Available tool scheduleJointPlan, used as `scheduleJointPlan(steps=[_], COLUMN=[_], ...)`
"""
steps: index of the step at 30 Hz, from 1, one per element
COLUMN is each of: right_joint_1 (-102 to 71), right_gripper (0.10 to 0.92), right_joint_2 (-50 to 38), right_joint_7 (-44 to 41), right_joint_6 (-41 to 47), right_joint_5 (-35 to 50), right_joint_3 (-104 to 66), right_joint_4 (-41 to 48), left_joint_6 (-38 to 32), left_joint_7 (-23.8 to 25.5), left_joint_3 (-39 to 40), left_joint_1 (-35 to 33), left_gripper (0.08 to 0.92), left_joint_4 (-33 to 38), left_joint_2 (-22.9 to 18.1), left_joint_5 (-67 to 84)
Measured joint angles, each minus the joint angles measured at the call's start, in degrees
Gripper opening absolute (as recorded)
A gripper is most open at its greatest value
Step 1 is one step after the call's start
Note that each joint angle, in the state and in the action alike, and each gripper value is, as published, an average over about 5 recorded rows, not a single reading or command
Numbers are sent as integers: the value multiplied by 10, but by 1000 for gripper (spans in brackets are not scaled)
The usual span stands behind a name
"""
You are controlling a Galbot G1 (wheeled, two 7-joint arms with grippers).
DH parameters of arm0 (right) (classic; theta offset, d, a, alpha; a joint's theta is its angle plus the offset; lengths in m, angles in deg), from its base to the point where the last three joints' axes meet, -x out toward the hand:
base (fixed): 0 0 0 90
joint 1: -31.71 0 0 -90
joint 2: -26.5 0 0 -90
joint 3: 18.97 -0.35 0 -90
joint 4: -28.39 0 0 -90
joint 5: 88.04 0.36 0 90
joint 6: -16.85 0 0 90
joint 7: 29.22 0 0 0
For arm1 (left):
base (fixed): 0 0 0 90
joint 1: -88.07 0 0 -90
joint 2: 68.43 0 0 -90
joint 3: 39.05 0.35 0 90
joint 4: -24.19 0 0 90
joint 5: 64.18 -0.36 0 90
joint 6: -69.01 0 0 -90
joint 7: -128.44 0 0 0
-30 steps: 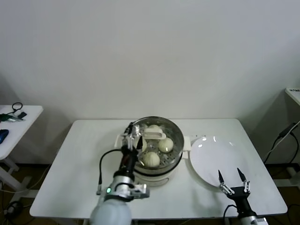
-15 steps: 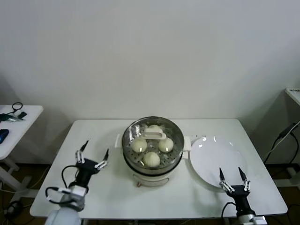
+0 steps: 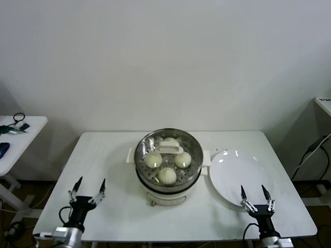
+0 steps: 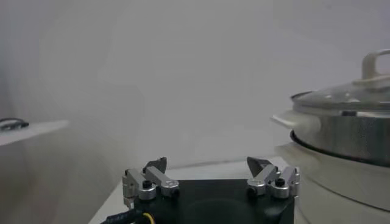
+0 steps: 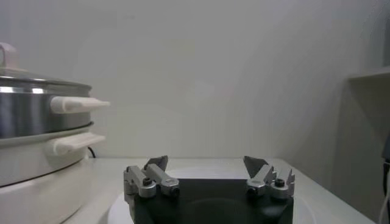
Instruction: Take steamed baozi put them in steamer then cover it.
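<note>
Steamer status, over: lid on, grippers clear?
Cover seated on steamer, four baozi inside. Left gripper and right gripper open, empty, low at near table edge. White plate bare. Nothing obstructing.

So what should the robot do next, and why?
Probably nothing more than rest: four baozi sit in the steamer, the cover is on, and both the left gripper and right gripper are open, near the table's front edge.

Bare test room set up as a robot lab

A plain white table (image 3: 103, 155) stands against a blank white wall (image 3: 165, 62), with a side table (image 3: 31, 124) carrying loose cables (image 3: 15, 124) and more wiring (image 3: 310, 152) trailing nearby.
</note>
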Motion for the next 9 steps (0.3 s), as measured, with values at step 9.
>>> scheduleJointPlan(steps=[9], right_joint_1=[-1], right_gripper=[823], right_joint_2=[0], right_joint_7=[1], right_joint_6=[0], right_joint_5=[2], right_joint_3=[1], right_joint_4=[0], left_joint_6=[-25], left_joint_7=[2], left_joint_3=[-8], left_joint_1=[-11], left_gripper=[823], left_joint_4=[-14], left_joint_2=[-3], left_joint_5=[37])
